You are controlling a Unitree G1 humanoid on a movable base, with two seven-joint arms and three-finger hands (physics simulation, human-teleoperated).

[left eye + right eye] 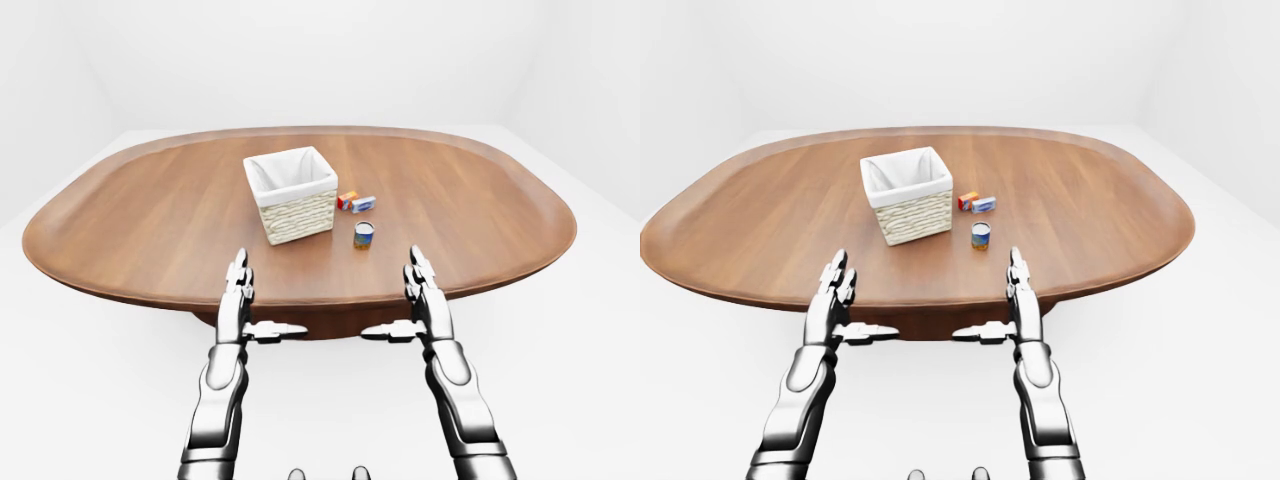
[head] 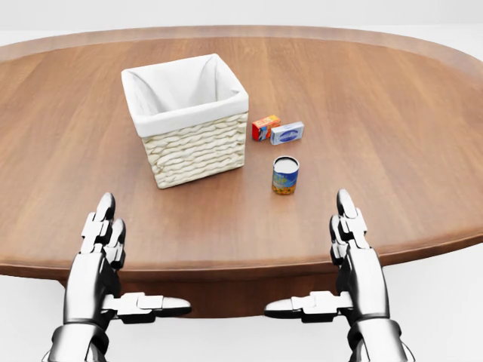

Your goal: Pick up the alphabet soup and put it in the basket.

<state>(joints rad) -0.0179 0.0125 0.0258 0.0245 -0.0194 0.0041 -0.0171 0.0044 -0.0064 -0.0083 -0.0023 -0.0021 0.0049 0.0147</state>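
Observation:
The alphabet soup can (image 2: 285, 175) stands upright on the oval wooden table (image 2: 392, 128), blue and orange with a pale lid. Left of it and a little higher in the head view sits the woven basket (image 2: 189, 121) with a white cloth lining, empty as far as I see. My left hand (image 2: 106, 249) is open at the table's near edge, fingers straight, thumb pointing inward. My right hand (image 2: 332, 256) is open the same way, below and right of the can, apart from it. Neither hand holds anything.
A small orange box (image 2: 265, 127) and a blue-white box (image 2: 287, 133) lie side by side just above the can, right of the basket. The table's near rim runs across just under both hands. White floor and walls surround the table (image 1: 100, 230).

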